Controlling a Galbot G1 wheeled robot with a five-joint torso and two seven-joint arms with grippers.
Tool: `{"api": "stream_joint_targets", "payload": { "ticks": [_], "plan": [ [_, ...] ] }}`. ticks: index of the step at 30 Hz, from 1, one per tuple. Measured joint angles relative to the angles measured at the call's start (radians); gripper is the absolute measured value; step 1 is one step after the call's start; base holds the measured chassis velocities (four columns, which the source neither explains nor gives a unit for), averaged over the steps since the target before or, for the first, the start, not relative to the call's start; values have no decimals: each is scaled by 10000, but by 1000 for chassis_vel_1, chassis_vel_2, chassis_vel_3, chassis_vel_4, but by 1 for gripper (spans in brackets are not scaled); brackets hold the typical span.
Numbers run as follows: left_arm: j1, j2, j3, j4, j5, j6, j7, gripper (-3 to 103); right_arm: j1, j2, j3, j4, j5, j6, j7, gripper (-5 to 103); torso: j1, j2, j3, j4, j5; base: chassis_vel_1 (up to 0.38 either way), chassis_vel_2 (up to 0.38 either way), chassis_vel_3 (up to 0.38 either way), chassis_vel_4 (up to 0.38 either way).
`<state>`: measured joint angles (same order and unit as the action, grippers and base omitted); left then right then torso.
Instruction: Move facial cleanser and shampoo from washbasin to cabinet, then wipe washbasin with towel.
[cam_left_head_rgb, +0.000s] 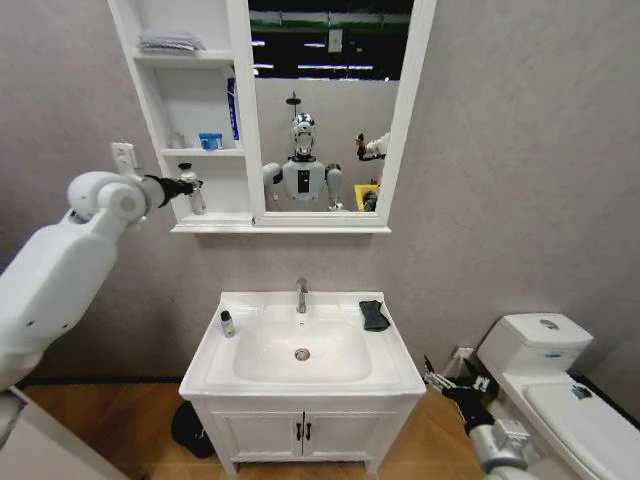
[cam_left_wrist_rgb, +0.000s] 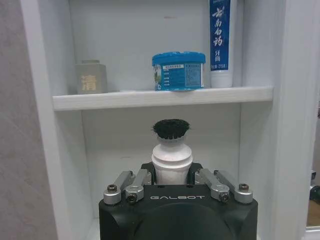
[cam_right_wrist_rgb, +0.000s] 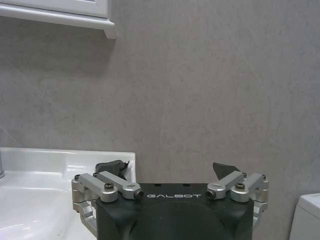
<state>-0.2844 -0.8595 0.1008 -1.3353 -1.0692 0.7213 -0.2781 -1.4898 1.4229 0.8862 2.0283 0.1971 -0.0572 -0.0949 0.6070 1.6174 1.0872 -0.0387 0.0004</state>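
**Left gripper holds a bottle inside the cabinet's lowest shelf bay**

Head view, upper left of frame: left arm raised, left gripper (cam_left_head_rgb: 186, 186) reaching into the bottom compartment of the cabinet (cam_left_head_rgb: 150, 110). It is closed around a white bottle with dark bristles (cam_left_head_rgb: 194, 196), held upright. Left wrist view shows the same bottle (cam_left_wrist_rgb: 171, 150) centre frame, clamped between the fingers (cam_left_wrist_rgb: 131, 184), dark bristles on top, cabinet back wall behind it. Whether the bottle base touches the shelf floor cannot be told.

Middle shelf, seen above the bottle in the wrist view: a small grey-green jar (cam_left_wrist_rgb: 91, 76) at left, a round blue tub (cam_left_wrist_rgb: 179, 71) in the middle, a blue-and-white tube (cam_left_wrist_rgb: 220, 42) standing upright at right. Top shelf in head view holds a flat grey packet (cam_left_head_rgb: 170, 42). Mirror (cam_left_head_rgb: 320, 105) adjoins the shelves to the right.

Washbasin (cam_left_head_rgb: 385, 360) sits lower centre. A small bottle with a dark cap (cam_left_head_rgb: 227, 324) stands on the left rim, well apart from the chrome faucet (cam_left_head_rgb: 301, 295). The towel (cam_left_head_rgb: 374, 315), dark and folded, lies on the right rear corner of the rim.

Right gripper (cam_left_head_rgb: 448, 385) hangs low at lower right, between the basin unit and the toilet (cam_left_head_rgb: 545, 345). Right wrist view: right gripper (cam_right_wrist_rgb: 172, 182) spread wide, nothing between the jaws; towel (cam_right_wrist_rgb: 111, 167) sits on the basin corner just beyond.
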Motion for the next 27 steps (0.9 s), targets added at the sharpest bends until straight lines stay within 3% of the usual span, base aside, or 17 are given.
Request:
{"api": "stream_joint_targets", "payload": {
  "ticks": [7,10,25,27],
  "plan": [
    [-501,-954,395,1655,766,-239,453,32,2,-2,82,-82,-54,151,14,100,0,-1,0,3,-4,0,0,0,0],
    [-772,-1394,356,2648,1525,-500,899,32,-25,9,100,-97,-146,207,-52,100,-2,1,-1,1,-3,0,0,0,0],
    [-535,-1506,-46,3383,2228,-768,1129,28,33,-56,113,-343,-116,335,17,100,-3,1,-1,5,-6,0,0,0,0],
    [-523,-1522,-50,3369,2243,-789,1078,32,38,-49,95,-346,-112,337,20,100,-2,2,-2,4,-4,0,0,0,0]
  ]
}}
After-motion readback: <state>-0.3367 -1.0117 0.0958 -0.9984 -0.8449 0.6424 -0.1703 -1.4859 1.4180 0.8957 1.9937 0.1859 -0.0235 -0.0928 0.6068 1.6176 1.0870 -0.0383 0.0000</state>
